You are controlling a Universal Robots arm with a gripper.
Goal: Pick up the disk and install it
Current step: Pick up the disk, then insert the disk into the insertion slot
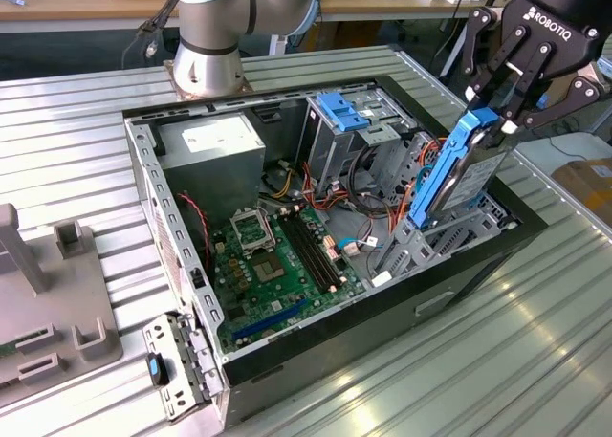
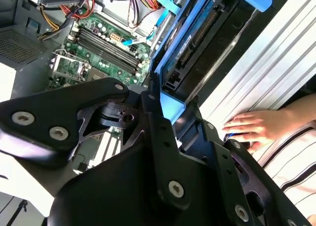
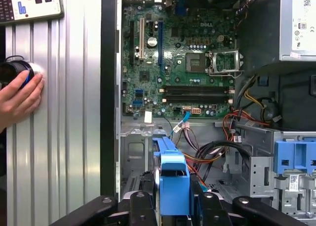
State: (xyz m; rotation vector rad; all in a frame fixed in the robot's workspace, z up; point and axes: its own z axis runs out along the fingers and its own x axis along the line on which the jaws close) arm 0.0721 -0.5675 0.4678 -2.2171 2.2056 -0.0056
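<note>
Gripping the disk (image 1: 459, 174) by its blue upper end, the claw (image 1: 495, 117) is clamped on it, one finger pressed to each side of the carrier. The disk stands on end and leans a little. It sits at the corner of the case (image 1: 449, 294) toward the exterior view's right, with its lower end down among the metal guides of the bay (image 1: 421, 241).

I judge the step in hand to be seating it, and it looks only partly in. Doing this well means pushing along the disk's own long line so that both side rails run in the guides together. If one rail leads, the carrier will likely jam. The grip should hold firm until the carrier is fully home.

Just inside the case from the bay, the orange and red cables (image 3: 232, 124) lie close enough to get pinched. Further into the case the motherboard (image 1: 277, 265) is well apart from the work.

Outside the case, a person's hand (image 3: 19, 95) rests on the counter (image 1: 535, 360), so the arm's sweep should stay tight.
</note>
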